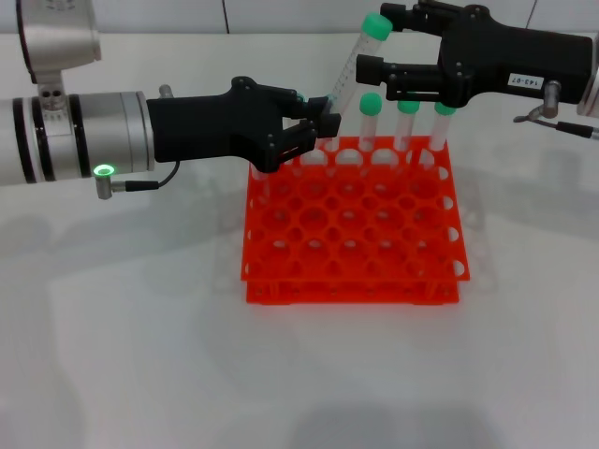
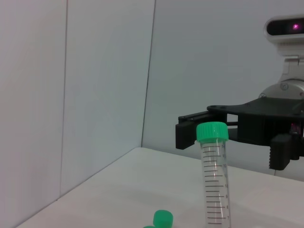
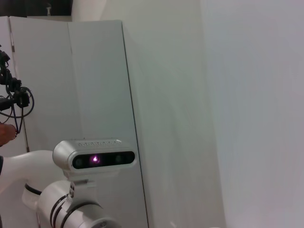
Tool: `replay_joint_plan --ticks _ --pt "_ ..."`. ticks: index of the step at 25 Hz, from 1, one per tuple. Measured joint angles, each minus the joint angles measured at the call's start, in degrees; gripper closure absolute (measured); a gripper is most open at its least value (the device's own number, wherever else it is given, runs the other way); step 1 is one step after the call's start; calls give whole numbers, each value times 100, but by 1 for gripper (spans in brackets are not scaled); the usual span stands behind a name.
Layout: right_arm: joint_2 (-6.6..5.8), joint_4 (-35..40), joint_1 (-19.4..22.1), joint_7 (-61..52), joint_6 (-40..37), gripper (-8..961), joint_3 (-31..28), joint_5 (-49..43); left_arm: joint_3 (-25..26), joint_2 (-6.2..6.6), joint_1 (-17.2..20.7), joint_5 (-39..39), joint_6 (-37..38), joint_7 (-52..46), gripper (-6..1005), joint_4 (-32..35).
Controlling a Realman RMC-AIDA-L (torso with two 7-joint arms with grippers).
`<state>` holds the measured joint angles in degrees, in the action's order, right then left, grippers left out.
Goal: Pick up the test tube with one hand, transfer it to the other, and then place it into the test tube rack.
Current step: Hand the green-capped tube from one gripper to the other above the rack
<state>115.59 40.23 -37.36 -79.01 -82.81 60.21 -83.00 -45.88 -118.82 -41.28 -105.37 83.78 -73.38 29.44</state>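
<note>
While seen from the head camera, left to right:

Left gripper (image 1: 318, 126): black, unlabelled, on a silver wrist with a green light (image 1: 104, 171); reaching from the left over the rack's far-left corner; fingers closed narrow on the lower end of the test tube.

Test tube (image 1: 356, 67): clear, graduated, green cap up; tilted, with the cap leaning toward the right arm; held above the rack, not in any hole; lower end in the left gripper, upper part between the right gripper's fingers.

Test tube rack (image 1: 353, 229): orange-red, 2 tiers, grid of round holes; resting on the white table (image 1: 140, 355), below both grippers.

Other tubes: 3 green-capped tubes (image 1: 371, 122) standing upright in the rack's far row, right of the left gripper.

Right gripper (image 1: 382, 47): black, with a white printed label (image 1: 525, 81); coming in from the right at the tube's upper part just under the cap; fingers spread wide, 1 on each side of the tube; contact with the tube not clear.

Left wrist camera: same tube (image 2: 214, 178) upright in front, right gripper's open fingers (image 2: 186, 136) behind its cap.

Right wrist camera: walls, the robot's head camera (image 3: 95, 156), and a person's hand and black cables at the left edge.
</note>
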Motion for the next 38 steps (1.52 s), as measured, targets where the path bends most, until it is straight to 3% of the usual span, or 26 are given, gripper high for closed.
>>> replay_joint_plan --ticks 30,38 --pt "-19 -27 -70 -9 26 237 -12 74 0 8 -5 43 53 25 818 65" --pt "-20 -23 -74 -14 37 310 -51 80 0 25 -15 43 62 24 818 65"
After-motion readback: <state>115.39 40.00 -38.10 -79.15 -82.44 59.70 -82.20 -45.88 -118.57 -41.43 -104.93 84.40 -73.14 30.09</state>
